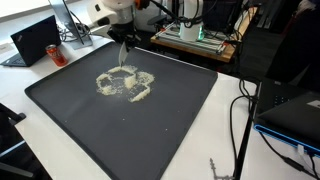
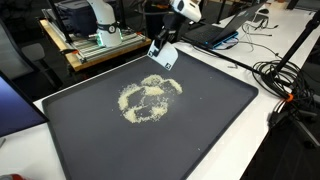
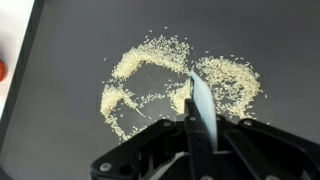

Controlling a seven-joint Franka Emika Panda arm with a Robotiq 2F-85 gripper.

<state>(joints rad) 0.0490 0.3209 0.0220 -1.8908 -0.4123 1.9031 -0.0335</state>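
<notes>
A loose ring of pale rice-like grains (image 1: 124, 84) (image 2: 150, 98) (image 3: 180, 80) lies on a big black tray (image 1: 170, 130) (image 2: 200, 140). My gripper (image 1: 124, 46) (image 2: 166, 42) (image 3: 197, 125) hangs over the far side of the grain pile, shut on a thin white scraper card (image 1: 123, 60) (image 2: 161, 56) (image 3: 200, 100). The card points down toward the grains; in the wrist view it shows edge-on between the fingers, over the gap between two grain patches. I cannot tell whether its edge touches the tray.
An open laptop (image 1: 35, 40) and a red can (image 1: 57, 55) sit on the white table beyond the tray's corner. Cables (image 1: 240, 110) (image 2: 285, 75) run along one tray side. Electronics on a wooden bench (image 1: 190, 35) (image 2: 95, 40) stand behind the arm.
</notes>
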